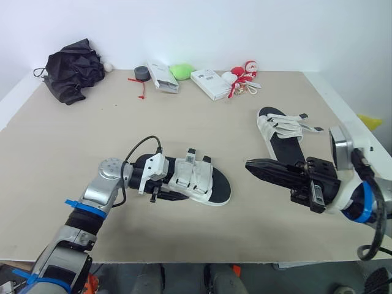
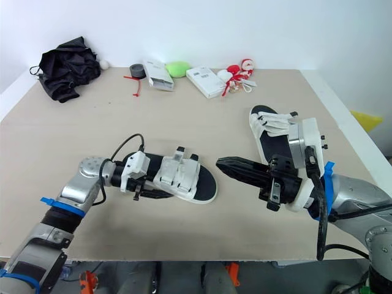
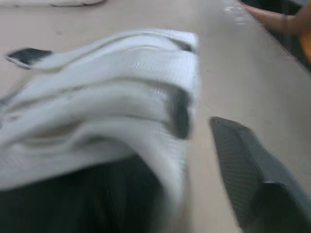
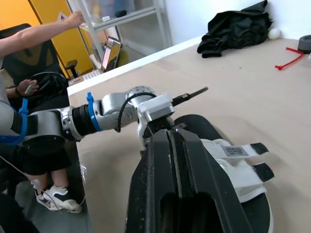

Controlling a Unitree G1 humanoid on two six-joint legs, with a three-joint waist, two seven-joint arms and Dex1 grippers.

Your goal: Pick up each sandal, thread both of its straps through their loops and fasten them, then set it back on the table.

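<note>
A white-strapped sandal with a black sole lies flat near the table's front, its two straps standing up loose. My left gripper is open at the sandal's heel end. One black finger lies beside the white straps with bare table between them, and the other finger is hidden by the sandal. A second sandal lies to the right and further back, its straps splayed. My right gripper is shut and holds nothing. It hovers between the two sandals, pointing at the near sandal's toe.
Along the back edge sit a black bundle of cloth, a tape roll, two white boxes, a green object and a red-and-white toy. A person's arm shows beyond the table's left edge.
</note>
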